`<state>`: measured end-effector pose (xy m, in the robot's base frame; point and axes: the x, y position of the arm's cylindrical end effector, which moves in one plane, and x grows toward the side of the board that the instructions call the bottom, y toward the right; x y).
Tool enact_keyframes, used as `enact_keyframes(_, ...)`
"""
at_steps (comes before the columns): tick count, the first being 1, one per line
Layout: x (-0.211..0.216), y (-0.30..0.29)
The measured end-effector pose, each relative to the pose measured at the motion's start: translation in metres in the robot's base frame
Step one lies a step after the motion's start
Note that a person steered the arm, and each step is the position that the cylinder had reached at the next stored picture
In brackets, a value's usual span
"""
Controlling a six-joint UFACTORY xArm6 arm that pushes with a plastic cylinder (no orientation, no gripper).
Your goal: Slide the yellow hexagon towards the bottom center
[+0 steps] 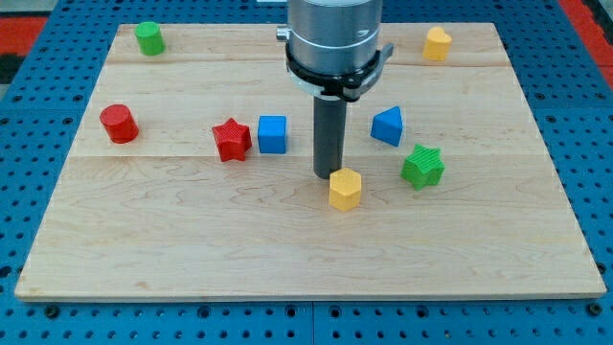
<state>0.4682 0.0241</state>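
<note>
The yellow hexagon (345, 189) sits a little right of the board's middle, in its lower half. My tip (329, 176) stands just above and left of it, touching or nearly touching its upper left edge. The dark rod rises from there to the grey arm head at the view's top.
A blue cube (272, 134) and a red star (231, 140) lie left of the rod. A blue wedge-like block (388, 126) and a green star (422, 167) lie right. A red cylinder (119, 124) is at left, a green cylinder (148, 38) top left, a yellow block (437, 43) top right.
</note>
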Motion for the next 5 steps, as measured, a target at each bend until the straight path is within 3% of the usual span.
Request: enact_keyframes(5, 0.089, 0.017)
